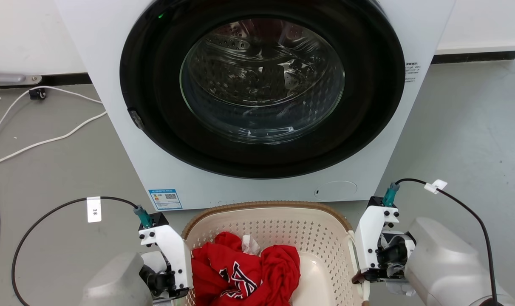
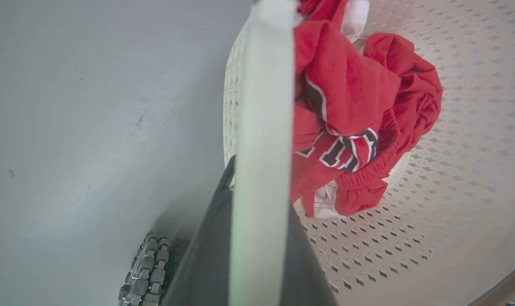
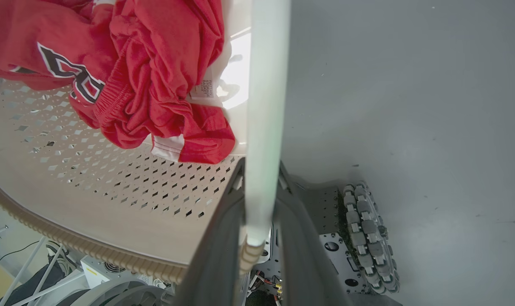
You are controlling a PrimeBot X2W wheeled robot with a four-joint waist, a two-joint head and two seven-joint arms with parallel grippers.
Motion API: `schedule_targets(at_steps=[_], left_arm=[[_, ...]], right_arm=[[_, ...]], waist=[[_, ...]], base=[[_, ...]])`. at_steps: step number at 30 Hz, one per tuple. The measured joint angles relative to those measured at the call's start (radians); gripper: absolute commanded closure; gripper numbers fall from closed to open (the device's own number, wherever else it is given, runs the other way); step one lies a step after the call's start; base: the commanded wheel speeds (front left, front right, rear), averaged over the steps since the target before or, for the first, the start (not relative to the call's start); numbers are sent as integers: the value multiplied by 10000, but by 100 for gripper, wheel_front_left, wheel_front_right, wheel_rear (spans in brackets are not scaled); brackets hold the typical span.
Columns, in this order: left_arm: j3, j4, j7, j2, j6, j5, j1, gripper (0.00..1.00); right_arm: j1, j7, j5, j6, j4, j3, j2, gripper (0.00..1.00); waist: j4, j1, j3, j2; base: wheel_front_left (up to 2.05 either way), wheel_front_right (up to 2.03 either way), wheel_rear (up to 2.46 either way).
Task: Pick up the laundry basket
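Laundry basket (image 1: pixel 291 229): cream, perforated, brown woven-look rim, directly in front of me. The washing machine (image 1: pixel 125 127) stands just behind the basket, with its door shut. I cannot tell whether the basket rests on the floor (image 1: pixel 49 178) or hangs clear of it.

Inside the basket: a crumpled red garment (image 1: pixel 240 267) with black-and-white lettering lies toward the basket's left half. A bit of white cloth (image 1: pixel 251 244) shows at the garment's far edge.

My left gripper (image 2: pixel 259 191) is at the basket's left side. Both dark fingers are closed on the white left handle (image 2: pixel 264 106), one on each face of the strap. My right gripper (image 3: pixel 261 170) is at the basket's right side, clamped the same way on the right handle (image 3: pixel 266 85). Outside the basket on the right, below its rim, my base wheel (image 3: pixel 366 229) shows.
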Motion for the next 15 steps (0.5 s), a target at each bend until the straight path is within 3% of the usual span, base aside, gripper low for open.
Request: schedule_targets(at_steps=[15], left_arm=[[-138, 48, -52, 12, 0, -165, 0, 100]], right_arm=[[6, 136, 364, 0, 27, 182, -10, 100]], waist=[[-15, 0, 4, 0]], base=[[0, 0, 0]])
